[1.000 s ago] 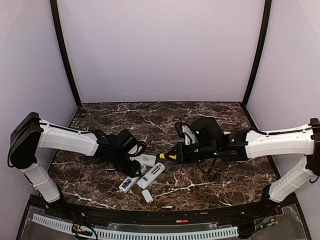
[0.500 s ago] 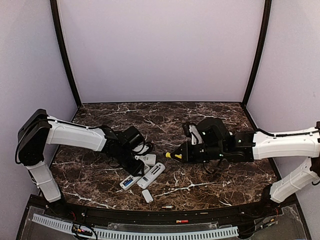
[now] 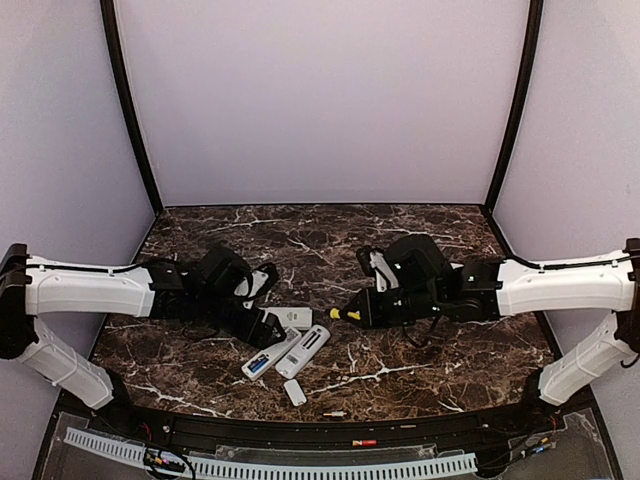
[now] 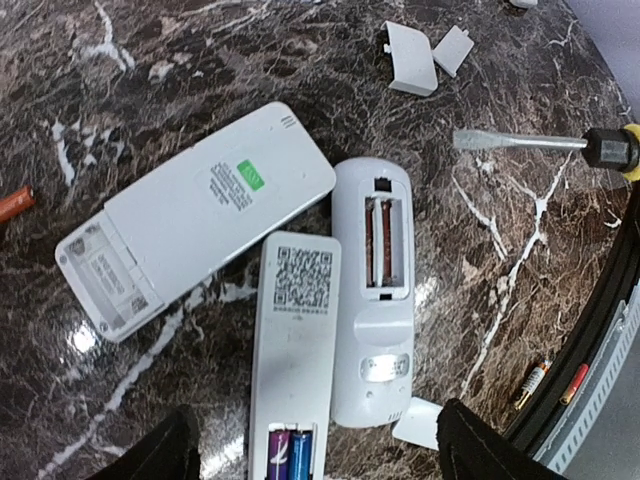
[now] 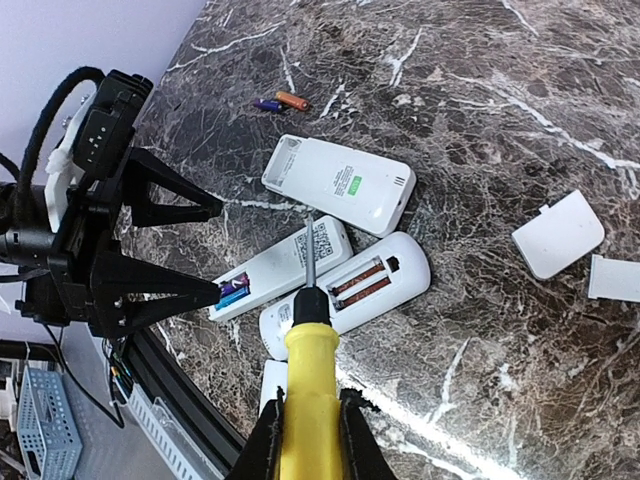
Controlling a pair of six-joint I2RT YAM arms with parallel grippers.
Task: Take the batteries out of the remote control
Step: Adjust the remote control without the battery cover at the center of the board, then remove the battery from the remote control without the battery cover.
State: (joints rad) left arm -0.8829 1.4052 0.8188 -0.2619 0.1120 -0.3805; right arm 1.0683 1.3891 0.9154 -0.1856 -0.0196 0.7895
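— Three remotes on the marble table (image 3: 400, 240), backs up, compartments uncovered. Location of batteries (image 4: 290, 452)?

— Seated as a purple and blue pair in the end compartment of the narrow remote (image 4: 300, 330), the one with the QR label. Loose cells (image 5: 280, 101), orange and purple, on the table beyond the wide remote (image 4: 200, 215). Another small cell (image 4: 533, 378) near the front edge.

— Remaining compartments?

— Open on the rounded remote (image 4: 375, 330), springs showing. Open on the wide remote.

— Status of left gripper (image 5: 218, 250)?

— Spread wide, gripping nothing, poised over the battery end of the narrow remote.

— Status of right gripper (image 5: 306, 430)?

— Clamped on the yellow handle of the screwdriver (image 5: 303, 350). Blade aimed at the remotes, apart from them in the left wrist view. White covers (image 5: 557, 235) off to the side.
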